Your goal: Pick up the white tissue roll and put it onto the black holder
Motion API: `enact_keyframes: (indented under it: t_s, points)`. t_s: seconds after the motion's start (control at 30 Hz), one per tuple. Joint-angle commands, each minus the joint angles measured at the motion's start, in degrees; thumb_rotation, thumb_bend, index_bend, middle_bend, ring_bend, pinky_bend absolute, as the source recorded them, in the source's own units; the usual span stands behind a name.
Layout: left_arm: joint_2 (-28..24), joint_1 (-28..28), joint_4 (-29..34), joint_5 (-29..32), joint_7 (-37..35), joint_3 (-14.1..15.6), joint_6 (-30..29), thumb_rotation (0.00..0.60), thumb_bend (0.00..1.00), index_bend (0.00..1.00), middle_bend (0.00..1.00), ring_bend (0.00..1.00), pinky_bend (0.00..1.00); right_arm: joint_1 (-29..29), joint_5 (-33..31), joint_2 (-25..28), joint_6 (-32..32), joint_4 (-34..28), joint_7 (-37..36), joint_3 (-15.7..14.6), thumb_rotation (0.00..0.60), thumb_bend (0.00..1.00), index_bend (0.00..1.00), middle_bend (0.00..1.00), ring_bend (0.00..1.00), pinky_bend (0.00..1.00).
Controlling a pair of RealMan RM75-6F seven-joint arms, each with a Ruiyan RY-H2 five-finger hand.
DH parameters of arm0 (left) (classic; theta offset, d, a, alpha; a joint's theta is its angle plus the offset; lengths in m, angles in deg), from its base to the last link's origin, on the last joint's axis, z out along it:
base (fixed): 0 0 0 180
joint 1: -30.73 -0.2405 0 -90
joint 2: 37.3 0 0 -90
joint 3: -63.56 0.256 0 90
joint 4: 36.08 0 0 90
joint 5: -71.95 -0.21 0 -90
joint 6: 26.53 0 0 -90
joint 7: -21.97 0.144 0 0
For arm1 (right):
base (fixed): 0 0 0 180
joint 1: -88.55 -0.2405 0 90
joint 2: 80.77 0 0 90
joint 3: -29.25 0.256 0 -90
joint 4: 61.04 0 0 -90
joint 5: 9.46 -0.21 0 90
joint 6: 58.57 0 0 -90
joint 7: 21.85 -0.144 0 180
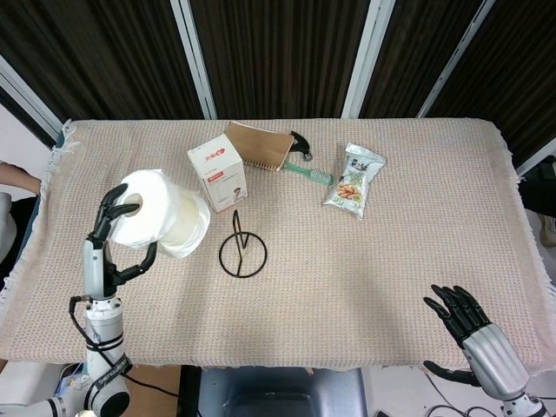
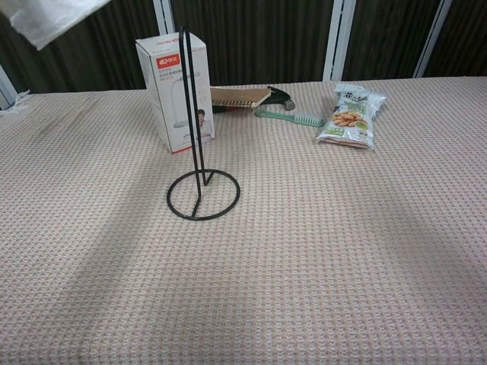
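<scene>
Tissue roll [image 1: 161,224] sits lifted off the table in your left hand [image 1: 111,239], fingers wrapped around it, left of the black holder [image 1: 242,249]. Your right hand [image 1: 473,328] idles, spread and empty. Misalign the core over the thin post and you'll likely tip the holder.

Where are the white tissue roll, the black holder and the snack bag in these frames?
white tissue roll [image 1: 161,221]: head view, on its wrapped side, held up by the left hand [image 1: 109,248].
black holder [image 2: 203,195]: chest view, on its ring base's front rim.
snack bag [image 1: 354,182]: head view, on the printed front.
</scene>
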Motion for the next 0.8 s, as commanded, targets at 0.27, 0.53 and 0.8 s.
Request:
enact_keyframes:
  t_s: [0.27, 0.53, 0.8]
  points:
    - [4.53, 8.19, 0.24, 0.39, 11.78, -2.26, 6.08, 0.600, 0.89, 0.65, 0.77, 0.75, 0.99, 0.05, -0.46, 0.72, 0.36, 0.03, -1.40, 0.11, 0.600, 0.12, 0.00, 0.00, 0.00, 0.00]
    - [7.39, 11.23, -3.31, 3.19, 14.76, -2.67, 9.02, 0.600, 0.89, 0.65, 0.77, 0.76, 0.99, 0.05, -0.60, 0.91, 0.34, 0.06, -1.80, 0.18, 0.600, 0.12, 0.00, 0.00, 0.00, 0.00]
    - [8.16, 12.60, -4.38, 5.76, 15.50, -2.86, 10.82, 0.600, 0.89, 0.65, 0.77, 0.76, 0.99, 0.21, -0.70, 1.13, 0.82, 0.22, -2.50, 0.29, 0.600, 0.12, 0.00, 0.00, 0.00, 0.00]
